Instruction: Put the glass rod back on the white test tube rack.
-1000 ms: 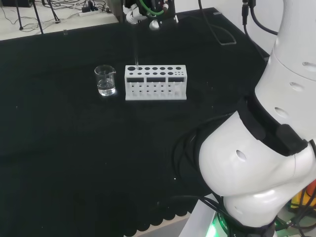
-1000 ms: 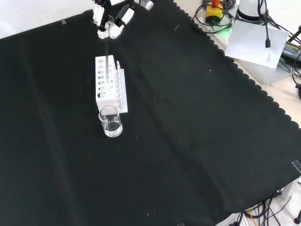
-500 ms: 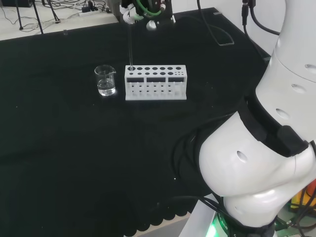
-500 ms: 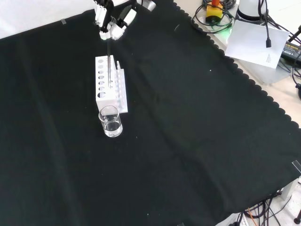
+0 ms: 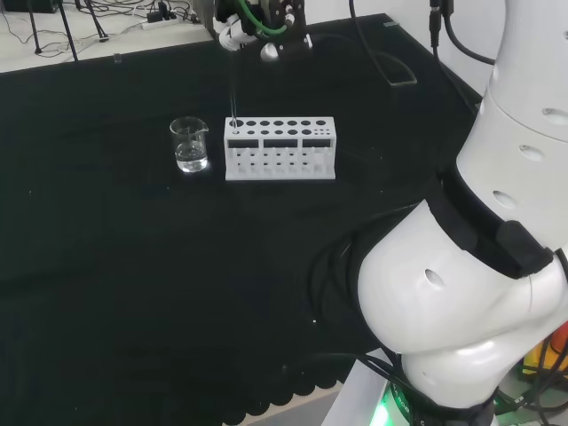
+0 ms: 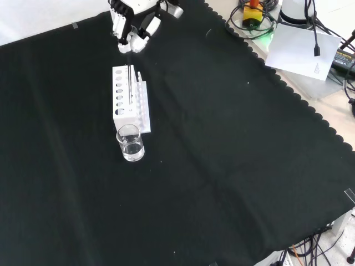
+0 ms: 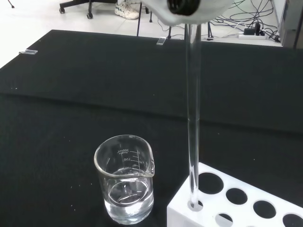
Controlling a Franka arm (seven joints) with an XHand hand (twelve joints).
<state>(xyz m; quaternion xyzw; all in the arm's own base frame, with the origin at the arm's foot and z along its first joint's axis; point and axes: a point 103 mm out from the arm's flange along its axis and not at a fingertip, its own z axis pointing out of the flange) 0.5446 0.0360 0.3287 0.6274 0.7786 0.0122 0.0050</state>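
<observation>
Below the hand (image 6: 132, 26): glass rod (image 7: 192, 118), upright, top pinched in the curled fingers, lower end in a small end hole of the white test tube rack (image 6: 126, 98); beyond that rack end, farther from the hand: beaker (image 6: 130, 143), some clear liquid inside.

- The place was a robotics lab, set up as a mock chemistry bench.
- A black cloth (image 6: 222, 166) with a scalloped edge covered the bench.
- A white rack (image 5: 280, 148) stood on the cloth, and a graduated beaker (image 5: 190, 145) holding a little clear liquid stood just beside it, to its left in the head view.
- A big white robot arm (image 5: 479, 266) rose near the cloth's edge, well apart from the rack.
- Cables (image 6: 252, 16) and a paper sheet (image 6: 302, 50) lay beyond the cloth, far from the rack.
- Tripod legs (image 5: 53, 27) and more wiring stood on the pale floor behind the rack.
</observation>
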